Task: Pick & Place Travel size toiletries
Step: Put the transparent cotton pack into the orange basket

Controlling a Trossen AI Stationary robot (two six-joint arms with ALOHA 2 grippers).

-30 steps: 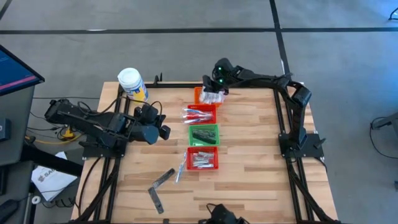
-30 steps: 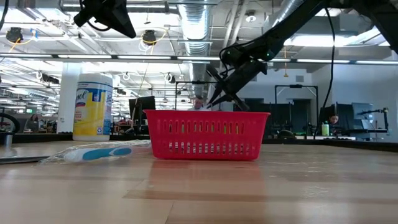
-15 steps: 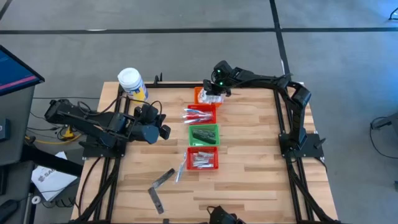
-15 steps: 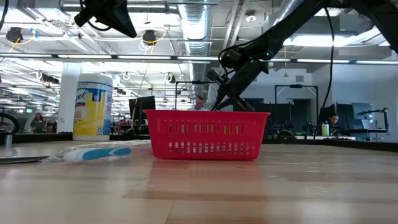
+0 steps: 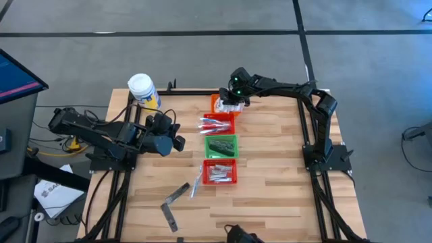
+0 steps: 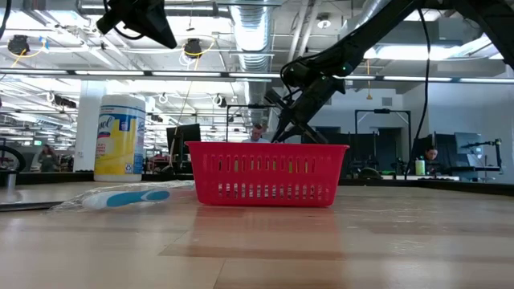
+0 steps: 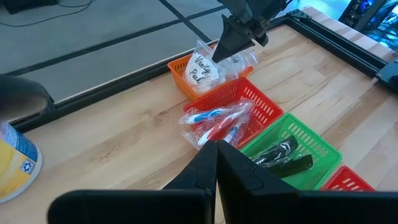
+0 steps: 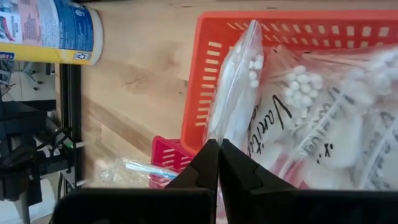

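My right gripper (image 5: 232,98) hangs over the orange basket (image 5: 214,102) at the table's far edge, shut on a clear sachet (image 8: 235,93) with white contents. More such sachets (image 8: 311,124) with dark print lie in that basket. A red basket (image 5: 219,124) holds toothbrushes, a green one (image 5: 222,145) dark strips, and a nearer red one (image 5: 220,171) silvery tubes. On the wood near the front lie a wrapped toothbrush (image 5: 195,183) and two dark strips (image 5: 177,194). My left gripper (image 5: 178,142) waits shut, left of the baskets. My right gripper pinches the clear sachet between its two fingers by an edge (image 8: 219,134). It comes slanting down from the table's far right. The sachet stands on edge, its lower part down inside the orange basket against the other sachets.
A large white jar (image 5: 143,90) with a yellow label stands at the far left corner. The four baskets form a row down the table's middle. Bare wood lies to the right of the row and between the row and my left arm.
My right gripper has shifted a little toward the table's front and down over the orange basket, still shut. The sachet it holds has gone with it, lower into that basket.
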